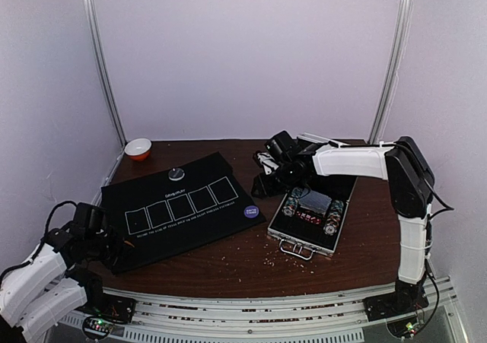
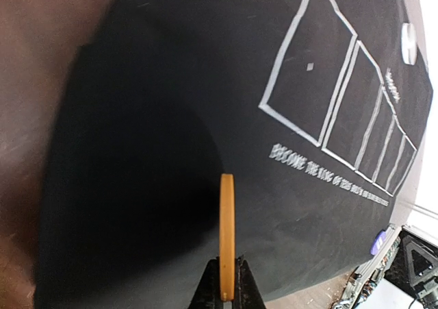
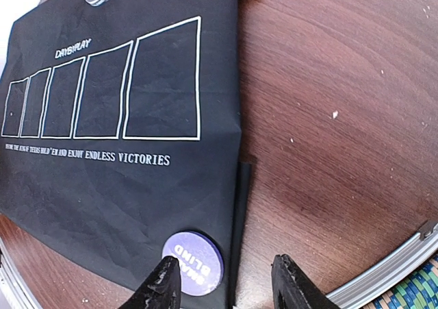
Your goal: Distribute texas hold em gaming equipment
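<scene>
At lower centre an orange disc [image 2: 227, 227] is pinched by the left gripper [image 2: 227, 281]; the right gripper [image 3: 226, 271] is spread beside the purple disc [image 3: 195, 257]

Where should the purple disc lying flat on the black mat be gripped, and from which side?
Probably across its rim, from straight above: the purple disc lies flat on the mat, so only its thin edge offers opposing faces.

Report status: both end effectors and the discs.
Left end effector shut on orange disc, edge-on over black mat. Right end effector open, purple disc flat on mat beneath. Nothing seen blocking.
</scene>
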`<state>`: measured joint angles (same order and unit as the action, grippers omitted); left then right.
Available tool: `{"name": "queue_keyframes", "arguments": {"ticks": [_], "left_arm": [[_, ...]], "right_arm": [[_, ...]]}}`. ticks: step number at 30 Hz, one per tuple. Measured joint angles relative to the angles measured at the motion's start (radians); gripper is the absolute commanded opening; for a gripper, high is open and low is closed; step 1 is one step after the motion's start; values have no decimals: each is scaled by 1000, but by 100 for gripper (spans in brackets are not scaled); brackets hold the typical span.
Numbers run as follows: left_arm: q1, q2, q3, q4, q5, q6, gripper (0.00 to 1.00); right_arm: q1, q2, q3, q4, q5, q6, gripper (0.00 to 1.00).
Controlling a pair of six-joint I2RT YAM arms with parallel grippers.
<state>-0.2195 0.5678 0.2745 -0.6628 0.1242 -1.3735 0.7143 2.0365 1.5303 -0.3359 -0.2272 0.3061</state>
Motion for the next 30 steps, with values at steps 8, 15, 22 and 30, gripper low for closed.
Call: {"name": "queue_keyframes", "arguments": {"ticks": [8, 15, 22, 30], "left_arm": [[0, -27, 17, -117, -18, -43, 0], [0, -43, 6, -134, -17, -110, 18], [0, -91, 8, -230, -34, -199, 43], [0, 5, 117, -333, -120, -214, 57]], "right_arm": [[4, 0, 6, -4, 0, -17, 48], [4, 0, 6, -15, -1, -32, 49], [8, 0, 24, -29, -5, -42, 49], [15, 0, 42, -37, -5, -50, 49]]}}
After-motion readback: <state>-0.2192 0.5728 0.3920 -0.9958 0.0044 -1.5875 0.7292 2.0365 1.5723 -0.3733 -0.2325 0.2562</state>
